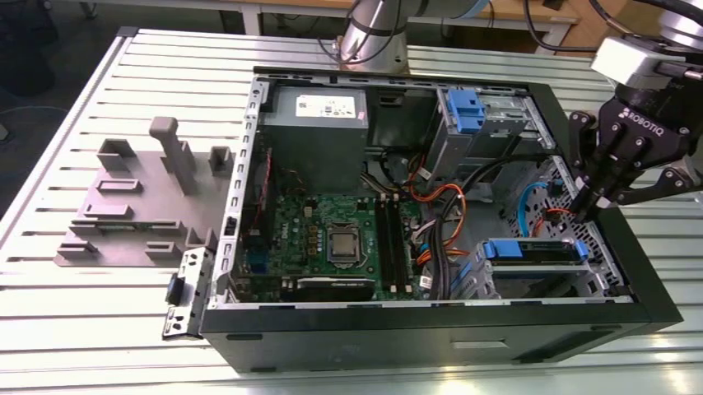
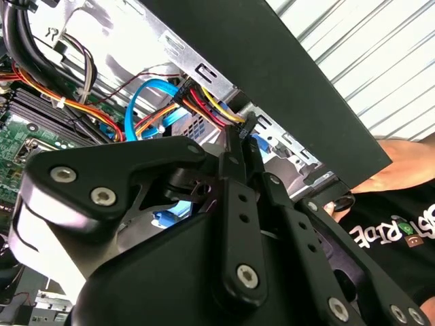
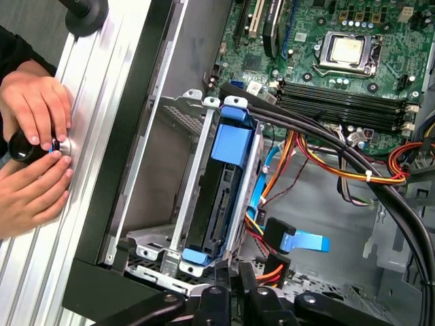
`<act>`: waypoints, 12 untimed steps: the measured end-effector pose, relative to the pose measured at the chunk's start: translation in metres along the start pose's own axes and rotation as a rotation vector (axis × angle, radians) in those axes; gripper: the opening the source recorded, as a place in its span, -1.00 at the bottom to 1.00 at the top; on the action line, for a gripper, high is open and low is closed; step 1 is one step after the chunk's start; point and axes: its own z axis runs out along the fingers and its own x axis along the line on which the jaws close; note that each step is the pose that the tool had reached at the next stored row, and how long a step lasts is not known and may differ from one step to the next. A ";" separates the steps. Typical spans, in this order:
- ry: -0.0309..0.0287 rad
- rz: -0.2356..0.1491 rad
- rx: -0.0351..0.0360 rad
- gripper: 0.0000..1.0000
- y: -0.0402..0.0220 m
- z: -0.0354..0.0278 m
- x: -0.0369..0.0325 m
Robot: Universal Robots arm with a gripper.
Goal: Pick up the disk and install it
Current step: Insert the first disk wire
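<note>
Sitting in drive cage: disk (image 3: 228,183) | gripper (image 1: 590,206) just beside (fingers together)

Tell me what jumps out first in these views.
The open computer case on the slatted table, motherboard exposed. The gripper, fingers shut, hangs over the drive cage at the exterior view's right, where the disk sits in blue rails. A person's hands rest beside the case.

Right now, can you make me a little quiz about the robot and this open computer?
1. True or false: the disk sits in the metal cage inside the computer case.
2. The disk's plastic rails are: A red, B blue, C green.
3. Fill in: the gripper reaches ___ the case, close to the disk.

Key: 1 true; 2 B; 3 inside.
</note>
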 end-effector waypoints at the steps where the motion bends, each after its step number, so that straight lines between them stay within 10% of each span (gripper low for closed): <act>1: 0.0000 0.000 0.0000 -0.66 0.0016 0.0001 -0.0004; 12: 0.0003 0.000 0.0011 -0.66 0.0101 0.0009 -0.0024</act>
